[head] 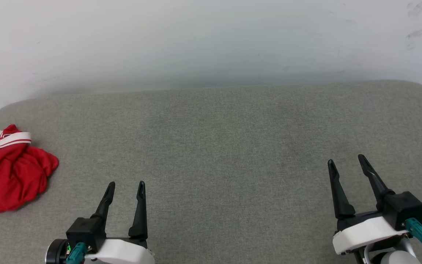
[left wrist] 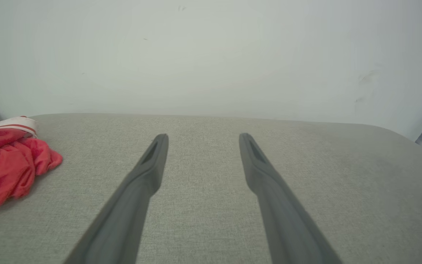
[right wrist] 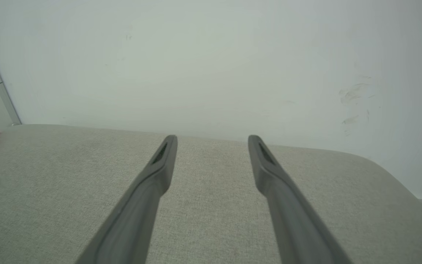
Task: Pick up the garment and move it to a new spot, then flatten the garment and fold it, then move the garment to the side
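While the garment lies crumpled at the left edge of the grey table, the left hand and the right hand hover empty, fingers spread wide, neither touching it.

The grey cushion and garment are shared: seen from above by the head camera, low toward the wall by both wrist cameras.

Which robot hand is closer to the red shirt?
Left. The left gripper stands open just right of the crumpled red shirt, not touching it. The right gripper, also open, is far across the grey cushion.
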Robot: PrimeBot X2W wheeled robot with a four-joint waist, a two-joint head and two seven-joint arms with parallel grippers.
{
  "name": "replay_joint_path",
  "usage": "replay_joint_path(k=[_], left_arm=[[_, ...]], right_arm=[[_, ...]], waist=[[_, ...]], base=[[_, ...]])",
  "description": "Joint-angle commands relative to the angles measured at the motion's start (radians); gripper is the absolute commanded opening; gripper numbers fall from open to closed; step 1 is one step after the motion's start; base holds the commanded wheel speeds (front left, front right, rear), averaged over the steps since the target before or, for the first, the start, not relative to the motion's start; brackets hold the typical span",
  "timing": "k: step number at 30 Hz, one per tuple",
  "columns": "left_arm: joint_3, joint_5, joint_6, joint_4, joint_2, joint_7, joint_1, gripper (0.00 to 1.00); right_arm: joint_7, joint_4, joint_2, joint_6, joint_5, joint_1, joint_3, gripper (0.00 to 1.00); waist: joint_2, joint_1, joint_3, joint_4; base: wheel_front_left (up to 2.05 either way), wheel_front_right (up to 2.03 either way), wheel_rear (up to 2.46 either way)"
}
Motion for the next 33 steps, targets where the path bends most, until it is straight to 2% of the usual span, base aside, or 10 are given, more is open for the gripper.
replay_joint_path(k=[1, 4, 8, 11, 13, 18, 33], left_arm=[[0.011, 0.019, -0.008, -0.007, -0.006, -0.010, 0.000, 1.00], [0.046, 0.004, -0.027, -0.016, -0.032, -0.015, 0.008, 1.00], [0.098, 0.008, -0.077, -0.026, -0.062, -0.023, 0.018, 1.00], [0.146, -0.003, -0.110, -0.022, -0.084, -0.030, 0.024, 1.00], [0.162, 0.017, -0.135, -0.015, -0.091, -0.033, 0.026, 1.00], [0.172, 0.061, -0.168, 0.019, -0.099, -0.043, 0.041, 1.00], [0.165, 0.114, -0.181, 0.061, -0.100, -0.062, 0.036, 1.00]], right_arm=[[-0.009, -0.010, -0.001, 0.000, 0.003, -0.001, 0.000, 1.00], [-0.016, -0.008, -0.001, 0.000, 0.010, 0.003, 0.004, 1.00], [-0.024, 0.001, -0.001, 0.000, 0.033, 0.005, 0.004, 1.00], [-0.029, 0.016, -0.001, 0.000, 0.099, 0.013, 0.006, 1.00], [-0.033, 0.029, -0.001, 0.000, 0.128, 0.013, 0.003, 1.00], [-0.042, 0.050, 0.000, 0.000, 0.110, 0.012, 0.016, 1.00], [-0.059, 0.081, 0.000, 0.000, 0.074, 0.013, 0.037, 1.00]], waist=[[0.0000, 0.0000, 0.001, -0.001], [0.0000, 0.0000, 0.002, -0.001], [0.0000, 0.0000, 0.002, -0.002], [0.0000, 0.0000, 0.001, -0.002], [0.0000, 0.0000, 0.000, -0.003], [0.0000, 0.0000, -0.001, -0.005], [0.0000, 0.0000, -0.004, 0.002]], base=[[0.00, 0.00, 0.00], [0.00, 0.00, 0.00], [0.00, 0.00, 0.00], [0.00, 0.00, 0.00], [0.00, 0.00, 0.00], [0.00, 0.00, 0.00], [0.00, 0.00, 0.00]])
